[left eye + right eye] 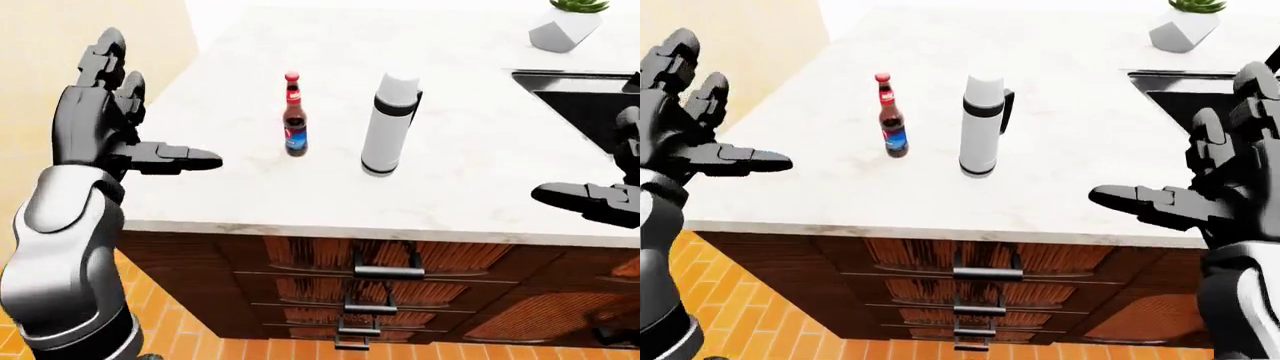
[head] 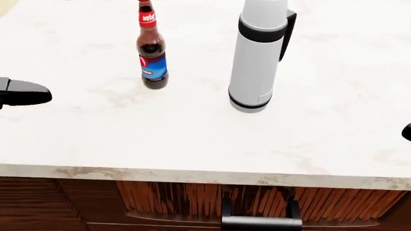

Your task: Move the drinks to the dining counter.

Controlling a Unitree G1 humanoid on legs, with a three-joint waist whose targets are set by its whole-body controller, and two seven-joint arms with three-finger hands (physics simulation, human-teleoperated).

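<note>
Two drinks stand upright on a pale stone-topped table (image 2: 192, 139). The cola bottle (image 2: 152, 50), with red cap and blue label, stands to the left in all three views; the white flask (image 2: 258, 55), with a black band and a black side handle, stands just to its right, with a clear gap between them. Neither hand touches either drink.

Head view: a close look down on the two drinks, cutting off the bottle's cap and the flask's top. Only a black fingertip of the left hand shows at the left edge, and a black sliver at the right edge. One drawer handle (image 2: 260, 219) appears under the table's lip.

Left-eye view: the whole left hand (image 1: 112, 127) is seen, fingers spread upward and thumb pointing right, hanging over the table's left edge, well apart from the bottle. A dark sink (image 1: 585, 94) lies at the right, and a white pot with a green plant (image 1: 565, 26) at the top right.

Right-eye view: the right hand (image 1: 1200, 184) is shown best here, fingers spread and thumb pointing left, over the table's right near edge, well apart from the flask. A stack of wooden drawers (image 1: 980, 307) and an orange tiled floor (image 1: 750, 330) fill the lower part.
</note>
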